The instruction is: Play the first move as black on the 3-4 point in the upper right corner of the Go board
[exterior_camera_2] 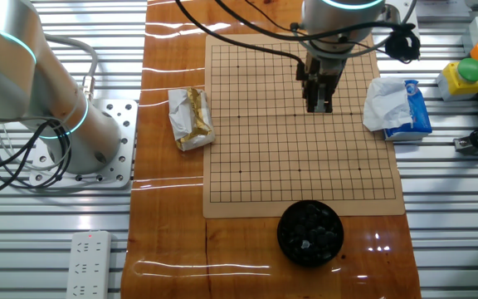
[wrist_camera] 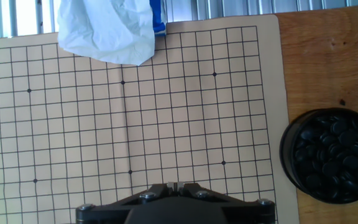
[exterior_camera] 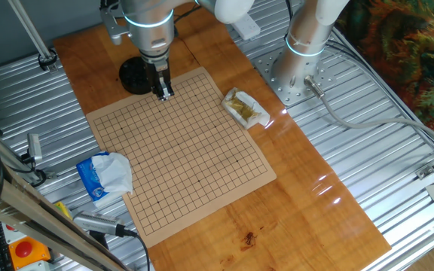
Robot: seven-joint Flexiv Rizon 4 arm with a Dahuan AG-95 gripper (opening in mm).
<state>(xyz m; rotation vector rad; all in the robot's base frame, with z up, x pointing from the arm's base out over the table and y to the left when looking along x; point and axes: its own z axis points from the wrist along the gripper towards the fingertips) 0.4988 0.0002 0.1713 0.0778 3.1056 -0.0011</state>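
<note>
A varnished wooden table [exterior_camera: 330, 196] set on ribbed metal panels is seen from two sides and from the hand. The gripper [exterior_camera: 163, 93] hangs over the board [exterior_camera: 179, 150] toward the upper middle of one fixed view; in the hand view its fingers [wrist_camera: 174, 186] appear pressed together at the bottom edge, with no stone pinched between them. No stone is seen on the grid. The 3-4 point cannot be fixed with certainty, since which corner counts as upper right depends on the player's seat; it is judged to lie near a corner star dot [wrist_camera: 214, 74], toward the upper right of the hand view, away from the fingertips. The round bowl [wrist_camera: 329, 155] at the right edge of that view is filled with black stones [wrist_camera: 334, 146]. A crumpled tissue pack [exterior_camera_2: 397, 108] overlaps the board's edge, and a gold-wrapped packet [exterior_camera_2: 191, 118] lies beside the opposite edge.
</note>
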